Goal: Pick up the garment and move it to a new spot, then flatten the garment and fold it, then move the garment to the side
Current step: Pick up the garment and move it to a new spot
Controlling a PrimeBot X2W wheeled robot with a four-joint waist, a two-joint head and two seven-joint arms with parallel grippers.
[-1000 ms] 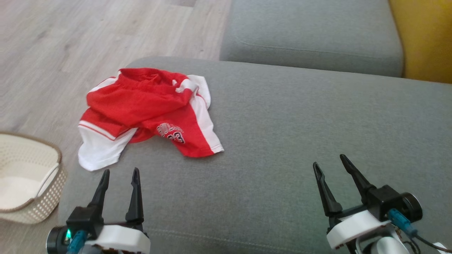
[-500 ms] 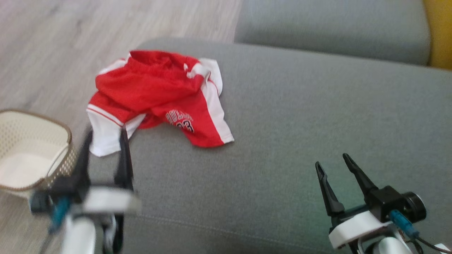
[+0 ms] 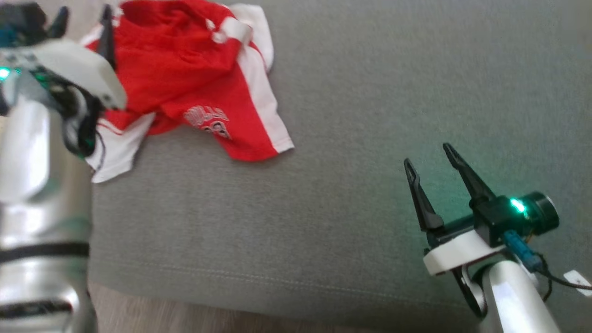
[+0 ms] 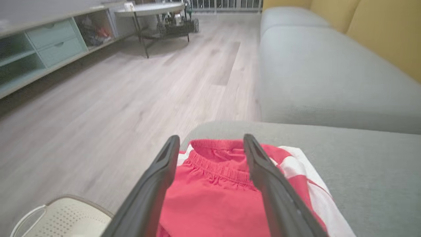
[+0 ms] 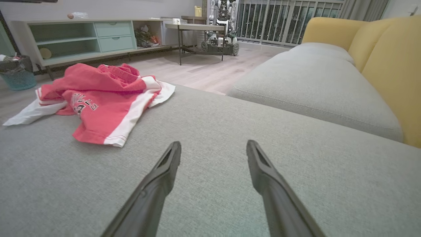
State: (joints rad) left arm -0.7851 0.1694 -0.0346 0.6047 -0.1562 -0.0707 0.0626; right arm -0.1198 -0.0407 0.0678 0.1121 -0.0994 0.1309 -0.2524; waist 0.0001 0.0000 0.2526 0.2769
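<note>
Left wrist view, left claw [image 4: 211, 138] spread — over garment [image 4: 210, 200]

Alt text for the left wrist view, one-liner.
The left gripper, its two dark fingers open, frames the waistband of crumpled red-and-white fabric shorts lying on a grey upholstered sofa cushion. A cream perforated plastic basket sits at lower left on pale wood flooring.

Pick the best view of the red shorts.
Right wrist view: the red shorts lie whole and sharp on the sofa. Head view blurs them, left arm overlapping. Left wrist view gives the waistband part, close.
</note>
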